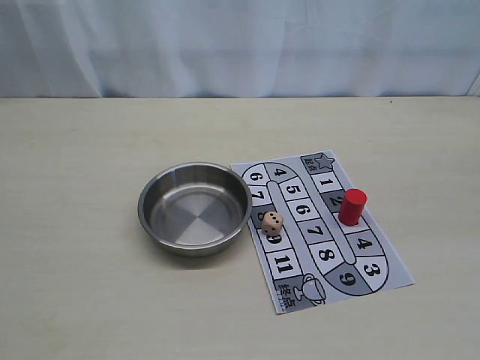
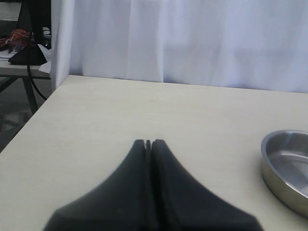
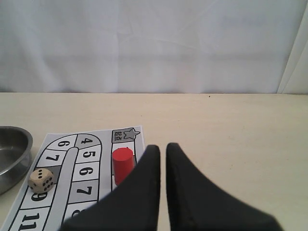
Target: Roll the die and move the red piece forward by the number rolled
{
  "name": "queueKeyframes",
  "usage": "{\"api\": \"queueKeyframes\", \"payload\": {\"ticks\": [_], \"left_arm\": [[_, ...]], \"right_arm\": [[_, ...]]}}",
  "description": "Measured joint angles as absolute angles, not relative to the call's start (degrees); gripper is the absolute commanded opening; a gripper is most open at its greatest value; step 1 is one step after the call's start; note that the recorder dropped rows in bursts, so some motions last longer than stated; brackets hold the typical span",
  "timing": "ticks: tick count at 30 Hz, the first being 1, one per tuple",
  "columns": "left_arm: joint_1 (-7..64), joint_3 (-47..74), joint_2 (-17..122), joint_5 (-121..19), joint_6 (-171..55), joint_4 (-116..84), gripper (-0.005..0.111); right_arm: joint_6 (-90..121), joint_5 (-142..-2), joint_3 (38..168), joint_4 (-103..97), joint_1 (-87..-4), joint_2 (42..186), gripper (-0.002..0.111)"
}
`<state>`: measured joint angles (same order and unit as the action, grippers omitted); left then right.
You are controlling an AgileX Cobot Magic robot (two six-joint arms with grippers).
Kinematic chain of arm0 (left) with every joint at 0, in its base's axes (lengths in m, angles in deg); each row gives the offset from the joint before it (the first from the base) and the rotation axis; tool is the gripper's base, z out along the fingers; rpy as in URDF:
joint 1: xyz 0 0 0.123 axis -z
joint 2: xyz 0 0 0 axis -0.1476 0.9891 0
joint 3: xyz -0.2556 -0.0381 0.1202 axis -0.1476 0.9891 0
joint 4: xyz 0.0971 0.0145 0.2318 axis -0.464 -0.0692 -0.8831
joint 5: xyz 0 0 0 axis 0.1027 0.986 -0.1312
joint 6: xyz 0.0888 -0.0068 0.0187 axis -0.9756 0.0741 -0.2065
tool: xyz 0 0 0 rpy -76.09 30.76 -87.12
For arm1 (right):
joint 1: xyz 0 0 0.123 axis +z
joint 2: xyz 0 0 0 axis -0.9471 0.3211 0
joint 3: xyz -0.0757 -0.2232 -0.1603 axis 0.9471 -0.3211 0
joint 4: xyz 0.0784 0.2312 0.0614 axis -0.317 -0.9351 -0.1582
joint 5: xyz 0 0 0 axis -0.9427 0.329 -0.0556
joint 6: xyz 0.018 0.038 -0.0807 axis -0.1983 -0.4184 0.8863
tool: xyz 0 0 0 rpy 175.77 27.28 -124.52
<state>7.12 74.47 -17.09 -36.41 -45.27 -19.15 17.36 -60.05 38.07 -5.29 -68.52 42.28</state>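
Note:
The die rests on the left edge of the numbered paper board, beside the steel bowl. The red piece stands upright on the board's right column, between the 2 and the 4 squares. Neither gripper appears in the exterior view. My left gripper hovers over bare table, fingers pressed together, with the bowl off to one side. My right gripper is shut to a thin slit with nothing in it, on the near side of the red piece. The die lies farther over on the board.
The bowl holds nothing and touches the board's left edge. A white curtain backs the table. The left wrist view shows the table's side edge and a desk with cables beyond it.

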Motion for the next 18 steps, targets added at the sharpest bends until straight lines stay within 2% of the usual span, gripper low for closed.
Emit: {"api": "queueKeyframes", "payload": {"ticks": [18], "left_arm": [[7.12, 74.47, -17.09, -36.41, -45.27, -19.15, 0.0]], "right_arm": [[17.36, -60.05, 38.07, -5.75, -68.52, 42.28, 0.004]]}}
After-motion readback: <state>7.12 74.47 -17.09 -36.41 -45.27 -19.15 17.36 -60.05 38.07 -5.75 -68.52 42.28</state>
